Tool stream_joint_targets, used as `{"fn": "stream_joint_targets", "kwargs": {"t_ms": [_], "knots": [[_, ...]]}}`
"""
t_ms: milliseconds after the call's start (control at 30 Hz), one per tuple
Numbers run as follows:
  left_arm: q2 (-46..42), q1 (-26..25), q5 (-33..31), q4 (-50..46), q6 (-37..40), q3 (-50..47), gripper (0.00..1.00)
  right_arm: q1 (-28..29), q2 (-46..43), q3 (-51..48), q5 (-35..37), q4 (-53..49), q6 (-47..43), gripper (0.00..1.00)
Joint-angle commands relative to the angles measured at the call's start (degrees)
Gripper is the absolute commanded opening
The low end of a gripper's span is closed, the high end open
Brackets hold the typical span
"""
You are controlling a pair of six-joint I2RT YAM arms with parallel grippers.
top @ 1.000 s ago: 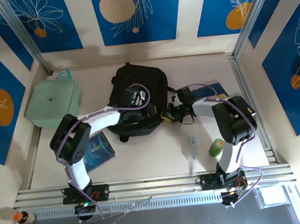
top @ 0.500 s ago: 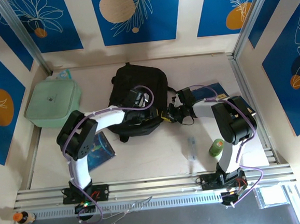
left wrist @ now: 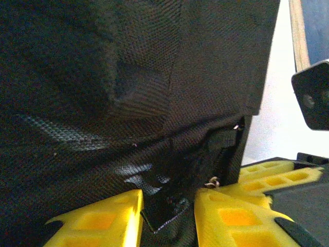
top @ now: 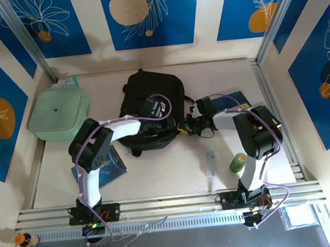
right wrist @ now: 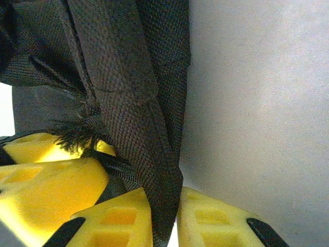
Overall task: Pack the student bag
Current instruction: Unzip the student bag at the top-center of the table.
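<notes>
The student bag (top: 156, 87) is seen lying flat on the bench (top: 157, 175), towards the far middle, with its top handle pointed at the back wall. Both arms are bent inward over it from the near edge.

The left pincer (left wrist: 167, 206) is placed at the bag's lower right edge, next to the right pincer. In the left wrist view its yellow fingers (left wrist: 103, 221) are set narrowly apart, and a loose black flap of the bag's fabric (left wrist: 164, 208) lies in the gap between them. Whether that flap is actually pinched cannot be told.

The right pincer (top: 187, 126) is brought against the bag's right edge, low near the bench surface. In the right wrist view its fingers (right wrist: 115, 216) are closed tight on a folded strip of the bag's woven edge (right wrist: 154, 154), which fills the slot between them. A frayed black tuft is seen just above the left finger, and bare pale bench is seen to the right of the fabric.

A pale green square lidded box (top: 58, 113) is set at the far left of the bench, well apart from the bag. A blue book (top: 110, 165) lies partly hidden under the left arm's elbow. A second blue book (top: 238, 99) lies behind the right arm. A small green bottle (top: 238, 162) stands near the right arm's base, with a small clear object (top: 211, 163) lying just to its left.
</notes>
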Motion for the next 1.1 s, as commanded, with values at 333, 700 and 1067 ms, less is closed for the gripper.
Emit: {"fn": "stream_joint_targets", "kwargs": {"t_ms": [333, 700, 1067], "knots": [[1.55, -0.51, -2.05, 5.53, -3.48, 1.47, 0.15, -0.64, -7.29, -2.22, -0.94, 1.74, -1.35, 0.31], [-1.73, -0.46, -1.87, 8.45, -2.82, -1.28, 0.08, -2.28, -6.40, 1.70, 4.62, -4.02, -1.77, 0.34], [-5.93, -0.51, -0.34, 14.84, -1.00, -6.20, 0.05, -2.12, -2.14, 2.94, 4.08, -4.80, -2.04, 0.19]]}}
